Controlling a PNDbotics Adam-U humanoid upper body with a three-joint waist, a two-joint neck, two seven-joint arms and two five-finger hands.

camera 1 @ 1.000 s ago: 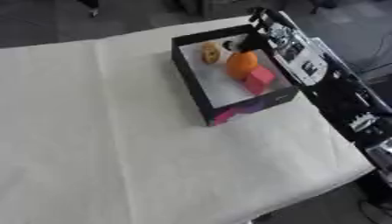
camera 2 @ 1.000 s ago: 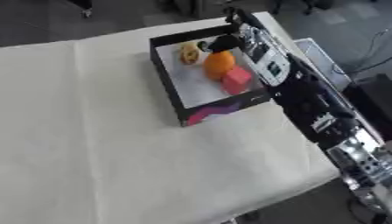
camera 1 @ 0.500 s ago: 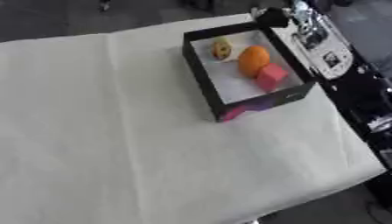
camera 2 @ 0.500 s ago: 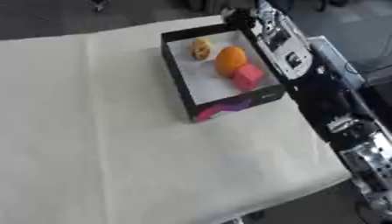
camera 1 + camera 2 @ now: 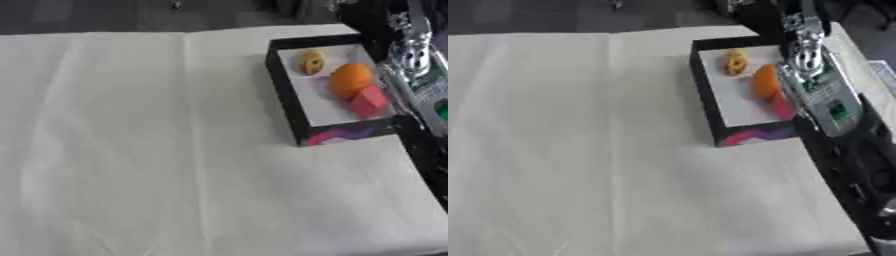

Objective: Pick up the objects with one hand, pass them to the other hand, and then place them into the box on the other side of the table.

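A black-walled box [image 5: 284, 100] with a pink-and-purple front stands at the table's far right. Inside it lie a small yellow thing [image 5: 311, 61] at the back, an orange [image 5: 350, 80] in the middle and a red block [image 5: 369, 101] nearest the front. My right forearm [image 5: 820, 95], silver and black, runs along the box's right wall and covers part of the orange and the block in the right eye view. My right hand [image 5: 756, 14] shows only as a dark blurred shape past the box's far right corner. It holds nothing that I can see.
A creased white cloth [image 5: 131, 150] covers the whole table to the left of and in front of the box. Dark floor lies beyond the far edge. My right arm fills the strip along the table's right edge.
The camera has shifted, so the box sits differently in the picture. My right hand, over the box beside the orange a second ago, has risen and now shows past the far right corner.
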